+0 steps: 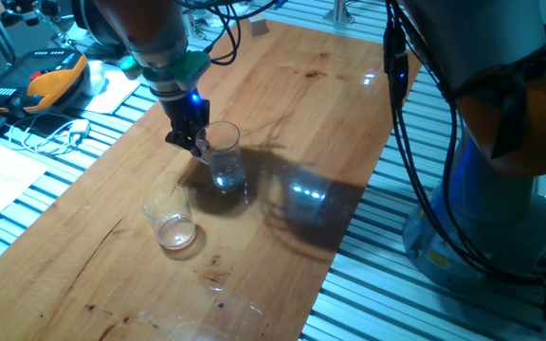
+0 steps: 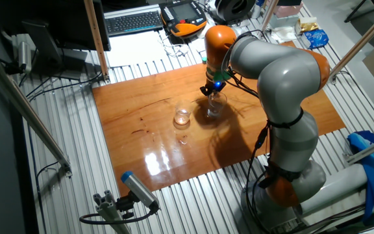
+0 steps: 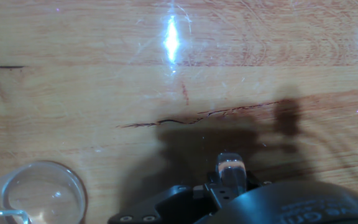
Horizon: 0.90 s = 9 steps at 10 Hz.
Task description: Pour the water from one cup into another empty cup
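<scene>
The clear glass mug [image 1: 226, 159] stands upright on the wooden table [image 1: 292, 104], with a little water [image 1: 227, 178] in its bottom. My gripper [image 1: 195, 142] comes down at the mug's left side and is shut on its handle; in the hand view a clear piece of that handle [image 3: 230, 171] shows between the fingers. The empty cup, a handleless tumbler [image 1: 169, 218], stands apart from the mug, nearer the front left. From the other side, the tumbler [image 2: 182, 117] is left of the mug [image 2: 214, 104]. The tumbler [image 3: 39, 196] fills the hand view's lower left corner.
An orange teach pendant [image 1: 57, 76], cables and papers lie beyond the table's left edge. The arm's grey base [image 2: 291, 169] stands at the table's side. A keyboard [image 2: 134, 21] lies behind the table.
</scene>
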Motion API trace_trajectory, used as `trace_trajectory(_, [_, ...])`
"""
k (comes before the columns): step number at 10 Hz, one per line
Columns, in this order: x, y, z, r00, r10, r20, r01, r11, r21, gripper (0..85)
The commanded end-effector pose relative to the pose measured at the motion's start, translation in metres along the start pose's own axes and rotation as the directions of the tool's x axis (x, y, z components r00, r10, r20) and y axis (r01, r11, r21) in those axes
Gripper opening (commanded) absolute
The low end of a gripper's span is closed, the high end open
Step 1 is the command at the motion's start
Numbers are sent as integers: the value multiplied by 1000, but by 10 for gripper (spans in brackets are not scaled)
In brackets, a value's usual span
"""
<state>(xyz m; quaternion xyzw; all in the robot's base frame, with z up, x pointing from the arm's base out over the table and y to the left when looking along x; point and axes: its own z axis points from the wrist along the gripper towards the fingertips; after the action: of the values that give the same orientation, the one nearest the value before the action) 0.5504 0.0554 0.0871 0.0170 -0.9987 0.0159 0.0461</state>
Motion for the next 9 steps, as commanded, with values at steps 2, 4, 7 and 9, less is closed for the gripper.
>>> trace_trajectory(2, [0,0,0,1000,-2,-1,2,1000,-3,0])
trace_trajectory(4, [0,0,1,1000,4,3,-4,1000,-4,0])
trace_trajectory(7, [0,1,2,1000,5,8,-5,1000,4,170])
trace_trajectory(9, [0,1,2,1000,14,17,-15,1000,10,340])
